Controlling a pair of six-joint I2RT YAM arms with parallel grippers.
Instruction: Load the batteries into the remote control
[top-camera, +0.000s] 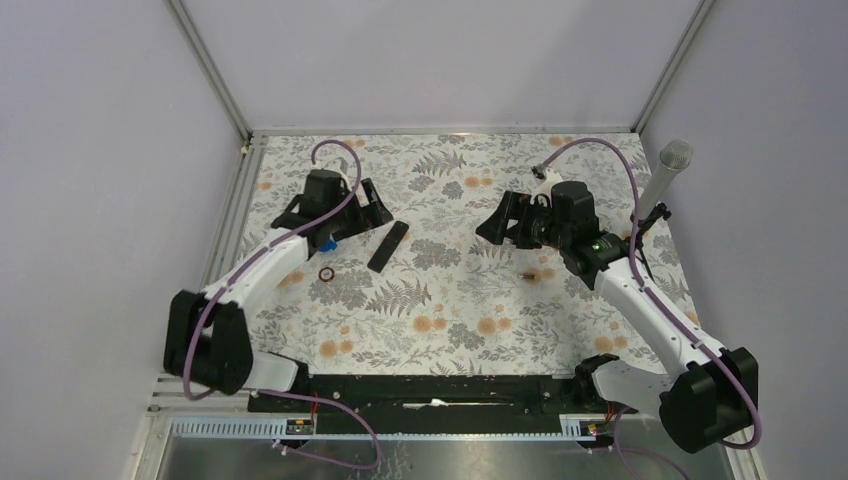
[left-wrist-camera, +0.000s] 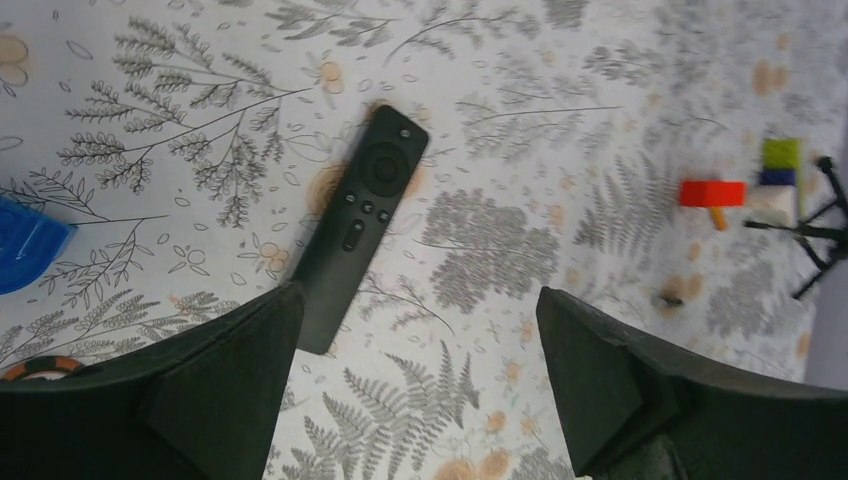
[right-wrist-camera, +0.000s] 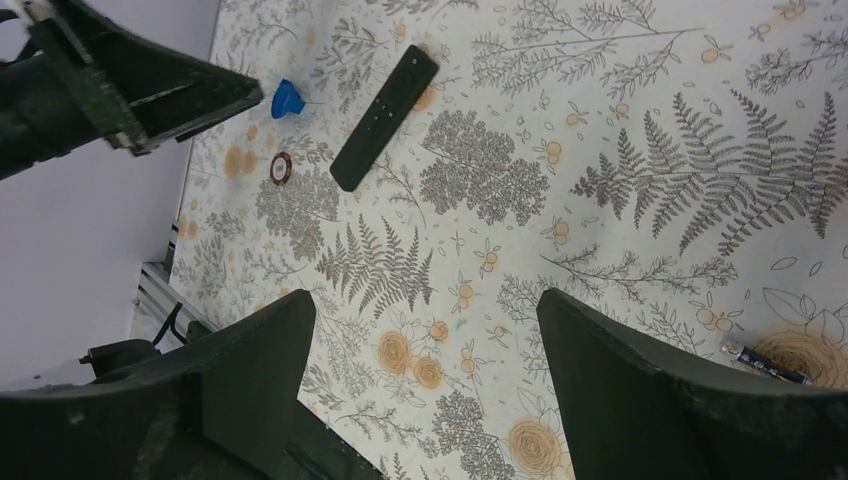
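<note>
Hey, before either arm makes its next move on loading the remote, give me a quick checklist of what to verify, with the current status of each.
1. Left gripper jaws open and empty: ok.
2. Right gripper jaws open and empty: ok.
3. Remote control lying flat, clear of both grippers: ok.
4. Compartment side facing up: not ok, the buttons face up.
5. Back cover removed: cannot tell.
6. Battery in sight: ok for one, beside the right gripper; a second, cannot tell.

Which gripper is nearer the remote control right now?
Left. The left gripper hovers just beside the remote control, at its far end. The right gripper sits well off to the remote's right, clearly apart from it.
</note>
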